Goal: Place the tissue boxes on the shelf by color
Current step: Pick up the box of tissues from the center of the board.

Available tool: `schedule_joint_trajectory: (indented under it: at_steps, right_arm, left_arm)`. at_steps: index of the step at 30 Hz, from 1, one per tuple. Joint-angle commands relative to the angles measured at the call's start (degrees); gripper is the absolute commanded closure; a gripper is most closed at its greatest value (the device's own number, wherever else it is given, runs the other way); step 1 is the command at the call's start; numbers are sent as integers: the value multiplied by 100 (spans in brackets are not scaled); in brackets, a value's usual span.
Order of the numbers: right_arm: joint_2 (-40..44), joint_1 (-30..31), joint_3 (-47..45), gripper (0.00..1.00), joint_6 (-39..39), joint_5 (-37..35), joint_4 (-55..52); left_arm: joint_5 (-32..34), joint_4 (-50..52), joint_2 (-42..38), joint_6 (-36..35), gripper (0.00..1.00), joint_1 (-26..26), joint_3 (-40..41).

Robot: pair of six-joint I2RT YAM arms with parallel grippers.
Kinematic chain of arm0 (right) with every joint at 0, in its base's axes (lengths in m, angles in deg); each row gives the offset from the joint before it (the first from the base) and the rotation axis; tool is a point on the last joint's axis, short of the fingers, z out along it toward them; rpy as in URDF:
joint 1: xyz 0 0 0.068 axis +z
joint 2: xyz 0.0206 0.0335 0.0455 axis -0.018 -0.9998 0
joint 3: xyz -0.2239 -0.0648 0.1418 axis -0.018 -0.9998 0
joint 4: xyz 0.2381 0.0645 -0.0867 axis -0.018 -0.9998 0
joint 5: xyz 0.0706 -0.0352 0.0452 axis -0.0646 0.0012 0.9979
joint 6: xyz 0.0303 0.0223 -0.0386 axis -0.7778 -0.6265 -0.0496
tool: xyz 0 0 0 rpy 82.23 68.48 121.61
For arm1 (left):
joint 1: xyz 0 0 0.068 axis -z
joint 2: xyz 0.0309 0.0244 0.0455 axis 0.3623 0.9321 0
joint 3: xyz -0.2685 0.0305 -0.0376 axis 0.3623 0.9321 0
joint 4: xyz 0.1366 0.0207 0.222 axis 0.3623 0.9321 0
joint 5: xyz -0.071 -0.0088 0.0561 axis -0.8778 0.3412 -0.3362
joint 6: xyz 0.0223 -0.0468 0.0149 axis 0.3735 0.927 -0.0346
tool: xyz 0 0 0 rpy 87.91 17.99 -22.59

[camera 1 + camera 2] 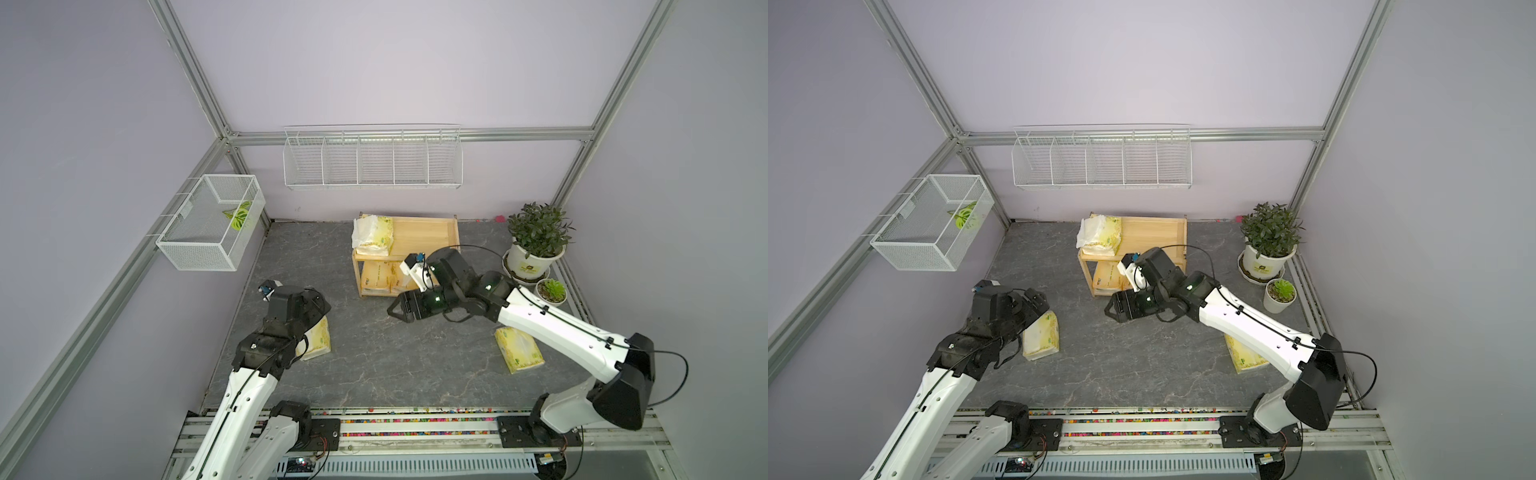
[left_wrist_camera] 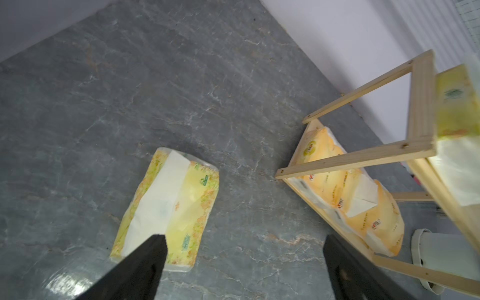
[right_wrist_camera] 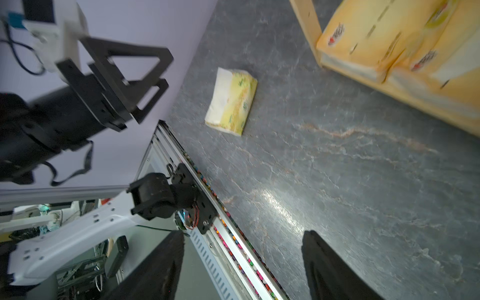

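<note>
— Left hand [image 2: 244,262] holding anything?
— No, spread wide and empty, a pale-green tissue pack [image 2: 166,207] on the counter [image 2: 104,104] just below it. Right hand [image 3: 241,262] is parted, empty too, beside the shelf [image 3: 306,26].

Tissue pack [image 1: 374,237] atop shelf [image 1: 428,235], plant [image 1: 537,227] right

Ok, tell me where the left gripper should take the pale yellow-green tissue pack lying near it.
Grip the pale yellow-green tissue pack across its short width near mid-length, coming straight down from above. It lies flat on the table, leaving its long sides free, and the open left gripper probably spans that width.
</note>
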Motion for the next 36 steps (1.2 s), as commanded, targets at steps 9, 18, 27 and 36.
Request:
schedule_joint_trajectory:
  at_steps: [9,18,27,36]
  right_arm:
    - [-1518,897,189,24,-119,-462,1336]
    - [-2665,944,905,23,-402,-408,1810]
    - [-2880,927,910,23,-613,-469,1997]
    - [-2125,644,-79,23,-809,-496,2341]
  left_arm:
    - [11,-131,-250,786,0,-849,820]
    - [-481,-746,287,798,0,-1842,1250]
    - [-1113,-1973,1045,394,0,-2465,1642]
    - [-1894,-2880,1927,298,0,-2569,1724]
